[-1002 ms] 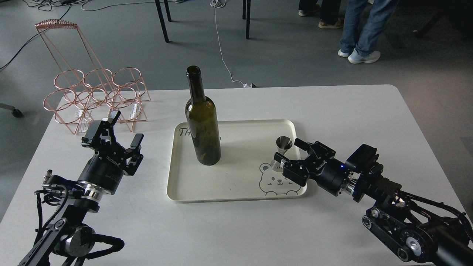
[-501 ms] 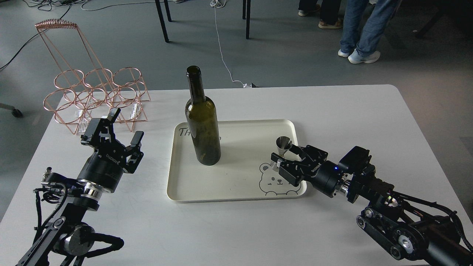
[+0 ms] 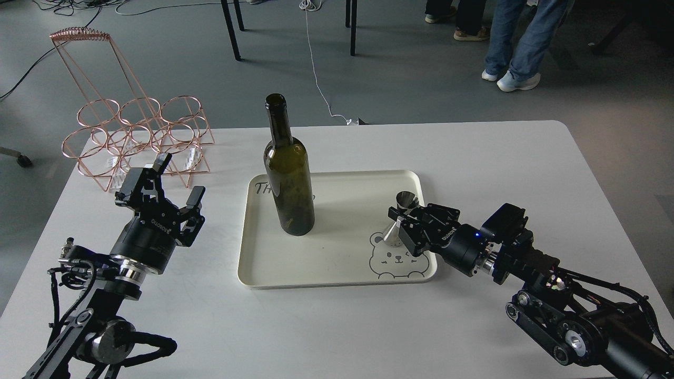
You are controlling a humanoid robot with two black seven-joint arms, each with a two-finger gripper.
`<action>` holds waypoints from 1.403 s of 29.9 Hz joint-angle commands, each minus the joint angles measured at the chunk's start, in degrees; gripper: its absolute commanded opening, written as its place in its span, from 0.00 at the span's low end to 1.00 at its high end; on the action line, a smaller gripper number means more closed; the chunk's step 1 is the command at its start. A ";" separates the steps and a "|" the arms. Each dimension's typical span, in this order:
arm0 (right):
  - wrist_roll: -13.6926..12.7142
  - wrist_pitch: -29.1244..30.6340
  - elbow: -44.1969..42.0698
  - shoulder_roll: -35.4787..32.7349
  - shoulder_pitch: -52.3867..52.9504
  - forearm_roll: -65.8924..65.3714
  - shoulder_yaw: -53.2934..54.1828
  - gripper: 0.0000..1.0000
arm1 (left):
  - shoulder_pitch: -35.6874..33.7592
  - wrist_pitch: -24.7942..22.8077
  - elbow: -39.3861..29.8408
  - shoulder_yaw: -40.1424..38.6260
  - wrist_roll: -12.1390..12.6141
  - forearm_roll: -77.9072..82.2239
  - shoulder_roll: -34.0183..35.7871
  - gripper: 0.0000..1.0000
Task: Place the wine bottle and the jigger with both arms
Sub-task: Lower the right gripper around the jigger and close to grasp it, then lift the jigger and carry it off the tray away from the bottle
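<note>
The wine bottle, dark olive-green, stands upright on the left part of a cream tray. The jigger, small and shiny steel, stands on the right part of the tray next to a printed bear face. My right gripper reaches in from the right and is shut around the jigger's narrow waist. The jigger leans slightly. My left gripper is open and empty above the table, left of the tray and well apart from the bottle.
A copper wire bottle rack stands at the table's back left corner, just behind my left gripper. The white table ends close behind the tray. People's legs and chair legs are on the floor beyond.
My right gripper moved in to the left and closed from open onto the jigger's waist; the jigger now leans a little. The left arm barely moved. The bottle has not moved.
</note>
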 commanded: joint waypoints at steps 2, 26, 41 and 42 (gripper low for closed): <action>0.00 -0.52 2.86 -0.21 -0.45 0.00 0.59 0.18 | 0.01 0.00 0.00 -0.08 0.00 0.01 -0.02 0.98; 0.00 -5.79 2.70 -9.08 -12.23 0.00 25.28 0.22 | 0.01 0.00 -0.52 -0.44 0.00 0.01 -0.11 0.98; 0.00 -6.76 -3.10 -7.94 -13.63 0.00 24.85 0.22 | 0.01 0.00 -0.61 -0.44 0.00 0.01 -0.20 0.98; 0.00 -6.67 -3.37 -7.51 -13.63 0.00 24.76 0.23 | 0.01 -0.09 -0.61 -0.44 0.00 0.01 -0.20 0.98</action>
